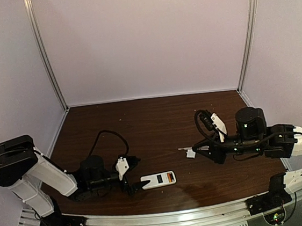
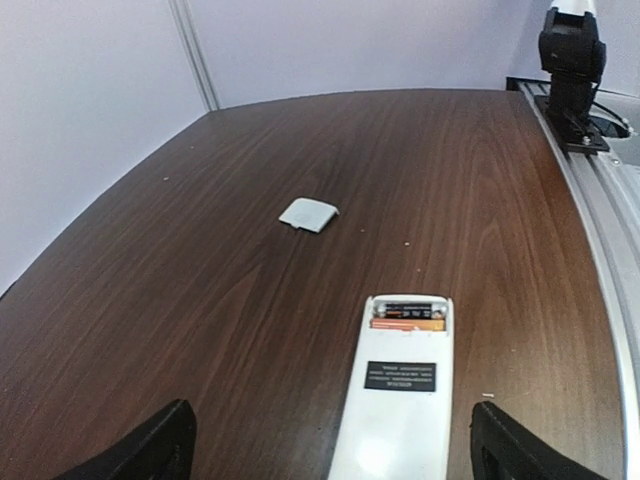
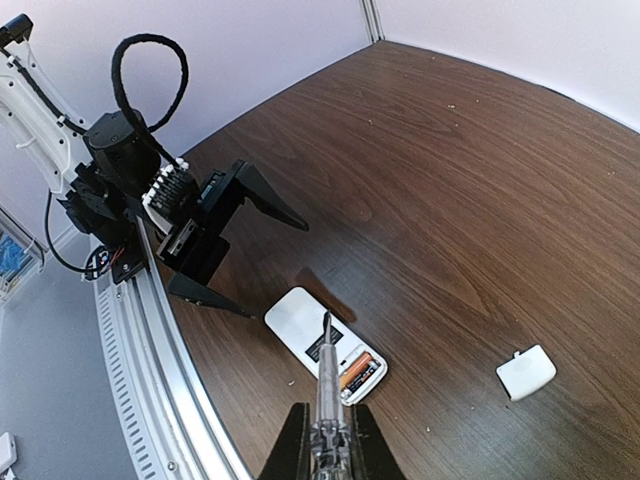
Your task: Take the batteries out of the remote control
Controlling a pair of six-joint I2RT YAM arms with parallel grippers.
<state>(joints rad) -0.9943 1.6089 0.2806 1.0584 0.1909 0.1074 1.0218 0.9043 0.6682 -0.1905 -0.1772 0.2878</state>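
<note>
The white remote control (image 1: 157, 180) lies back-up near the table's front edge, its battery bay open. In the bay sit two batteries, one orange (image 3: 352, 367) and one dark (image 3: 366, 379); they also show in the left wrist view (image 2: 408, 317). My left gripper (image 1: 134, 173) is open, its fingers (image 2: 150, 452) on either side of the remote's near end (image 2: 392, 420), not touching it. My right gripper (image 3: 325, 445) is shut on a clear-handled screwdriver (image 3: 326, 385) and holds it above the table, right of and behind the remote, tip (image 1: 181, 150) pointing left.
The small white cover piece (image 1: 190, 154) lies on the table right of and behind the remote, also in the left wrist view (image 2: 308, 214) and the right wrist view (image 3: 526, 372). A metal rail (image 1: 162, 220) runs along the front edge. The right arm's base (image 2: 572, 70) stands at the far right.
</note>
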